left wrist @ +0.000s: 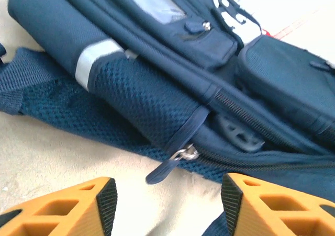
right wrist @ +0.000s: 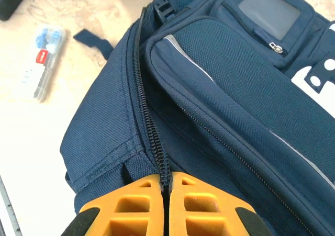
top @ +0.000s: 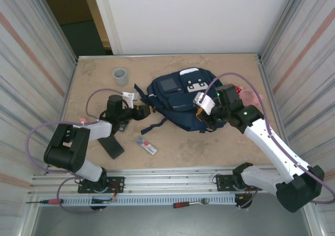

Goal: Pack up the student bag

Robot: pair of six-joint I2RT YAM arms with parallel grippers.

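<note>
From above, the student bag (top: 180, 102) lies flat in the middle of the surface (top: 178, 163), a pincer at each side. The left pincer (top: 142, 112) sits just beside the bag's left flank; the right pincer (top: 205, 118) is down on its near right edge. A small clear case (top: 147, 146) waits near the front, apart from the bag.

Over to the left wrist: orange fingers (left wrist: 78, 210) spread wide, nothing between them, released. Just ahead dangles the zip pull (left wrist: 178, 161) off the bag's side. That's the target, I'd say. Come in low, centre the tab between the pads and close on the tab itself, not the mesh behind it.

Right wrist now: fingers (right wrist: 141, 207) clenched together, with the zip track (right wrist: 149, 121) running straight into the pinch. It looks like an anchor grip. The job here is to hold firm and keep the seam taut, so the slider runs freely when the other side pulls along the line of teeth, not across it.
</note>
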